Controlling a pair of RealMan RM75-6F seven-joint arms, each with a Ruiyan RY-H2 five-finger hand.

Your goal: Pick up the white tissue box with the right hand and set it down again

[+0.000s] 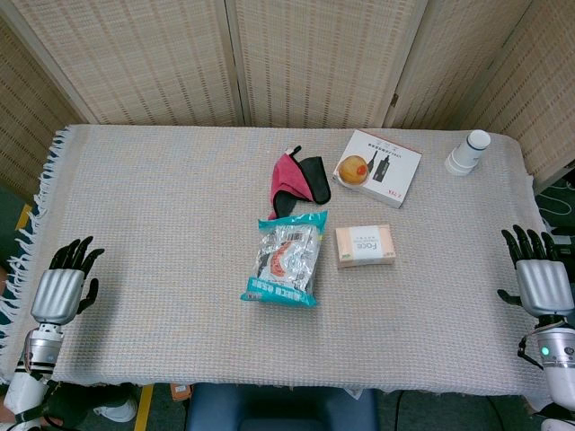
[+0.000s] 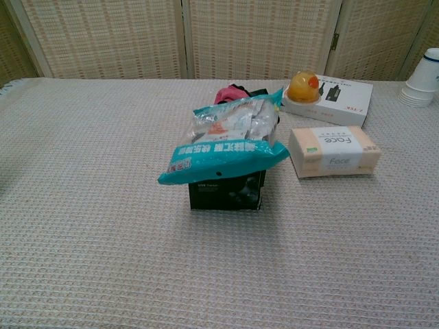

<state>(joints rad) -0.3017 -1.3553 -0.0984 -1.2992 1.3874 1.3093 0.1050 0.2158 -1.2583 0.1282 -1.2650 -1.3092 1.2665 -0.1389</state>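
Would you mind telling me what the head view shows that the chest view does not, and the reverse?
Only the head view shows the left hand and right hand, both open at the table edges, apart from everything. Only the chest view shows a dark box under the snack bag. Both show the tissue box, the bag, the white carton carrying an orange ball, the red and black cloth and the paper cups.

Both the left hand [image 1: 65, 280] and the right hand [image 1: 539, 274] have ribbed silver backs and black fingers. A small green light glows on the silver wrist below the right hand.
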